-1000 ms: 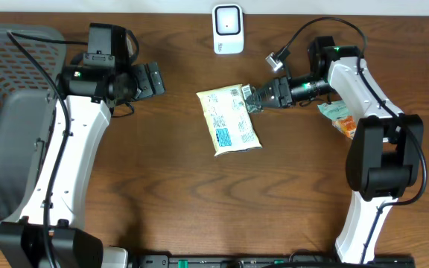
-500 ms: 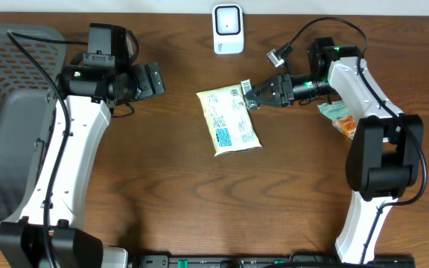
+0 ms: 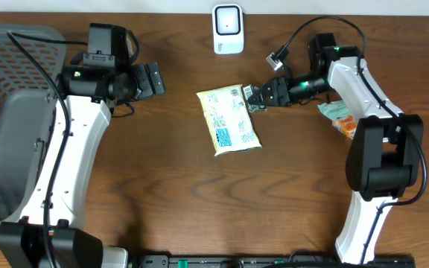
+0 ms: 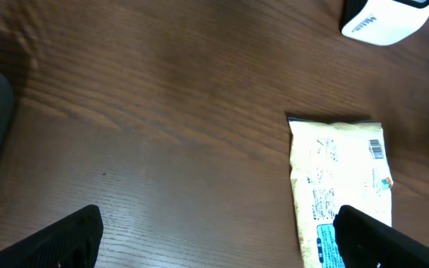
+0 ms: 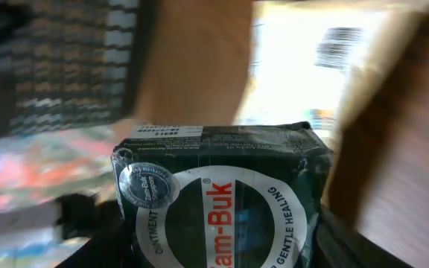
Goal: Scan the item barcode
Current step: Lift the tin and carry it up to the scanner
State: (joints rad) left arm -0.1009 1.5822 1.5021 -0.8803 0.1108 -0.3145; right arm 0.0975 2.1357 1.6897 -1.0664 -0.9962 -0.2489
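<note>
Two arms reach over a brown wooden bench (image 3: 199, 201). At the far left a grey mesh basket (image 3: 6, 82) sits at the bench's edge. Just right of it, the left gripper (image 3: 157, 79) points toward the middle of the bench; its fingers (image 4: 64, 240) are spread wide with nothing between them, and in the left wrist view they frame bare wood and the lower part of a cream packet (image 3: 229, 119). That packet lies flat near the centre of the bench, printed side up, with a small barcode by its top right corner and a blue patch lower down. Beyond it, at the far edge, stands a white barcode scanner (image 3: 228, 30). The right gripper (image 3: 263, 95) has its fingers closed on a dark green ointment box (image 5: 222, 201), which is the item to be scanned. The box is held just beside the cream packet's top right corner, near the scanner but apart from it. The right wrist view shows the box's white oval label reading "am-Buk" and "OINTMENT", with a blurred background behind it. The box is clear of the bench. At the far right an orange and green packet (image 3: 337, 117) lies partly under the right arm.
</note>
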